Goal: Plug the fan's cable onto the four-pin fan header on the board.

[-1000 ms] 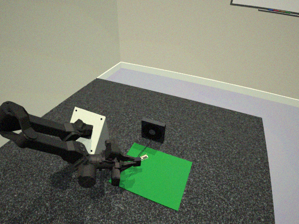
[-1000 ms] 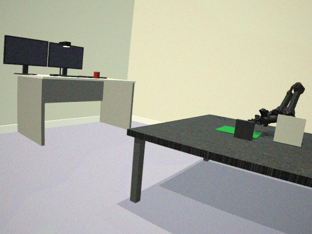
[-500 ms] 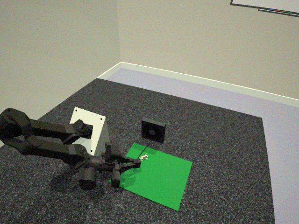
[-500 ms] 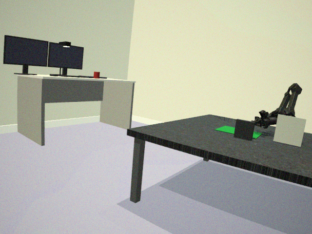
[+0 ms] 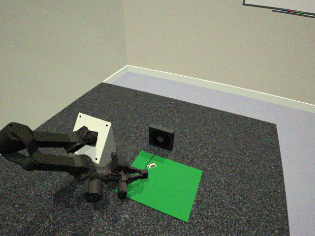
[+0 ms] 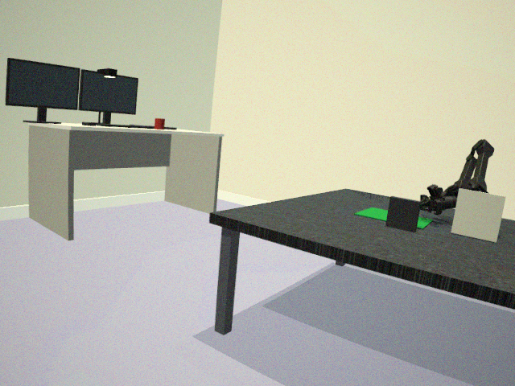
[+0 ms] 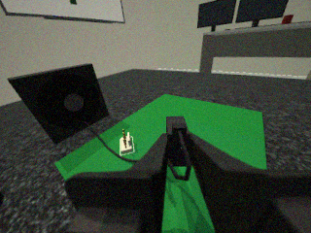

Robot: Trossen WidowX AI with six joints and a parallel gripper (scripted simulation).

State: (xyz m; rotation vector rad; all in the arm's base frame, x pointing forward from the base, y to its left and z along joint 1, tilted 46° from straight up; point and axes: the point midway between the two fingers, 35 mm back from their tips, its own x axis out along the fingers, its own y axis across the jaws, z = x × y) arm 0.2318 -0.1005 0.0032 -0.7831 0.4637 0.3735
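The green board (image 5: 173, 190) (image 6: 368, 212) (image 7: 224, 121) lies flat on the dark table. The small white fan header (image 5: 151, 165) (image 7: 126, 147) stands near its fan-side edge, its pins showing. The black fan (image 5: 160, 138) (image 6: 402, 214) (image 7: 73, 103) stands upright beside the board. Its thin cable (image 7: 103, 142) runs past the header and behind the fingers. My gripper (image 5: 145, 173) (image 7: 176, 137) is shut on the dark plug (image 7: 176, 123), above the board and to the side of the header, apart from it. A loop of cable hangs below the fingers. The plug's underside is hidden.
A white box (image 5: 95, 122) (image 6: 478, 215) with dark corner holes stands by the arm. A desk (image 6: 120, 149) with two monitors and a red mug (image 6: 159, 123) stands well away from the table.
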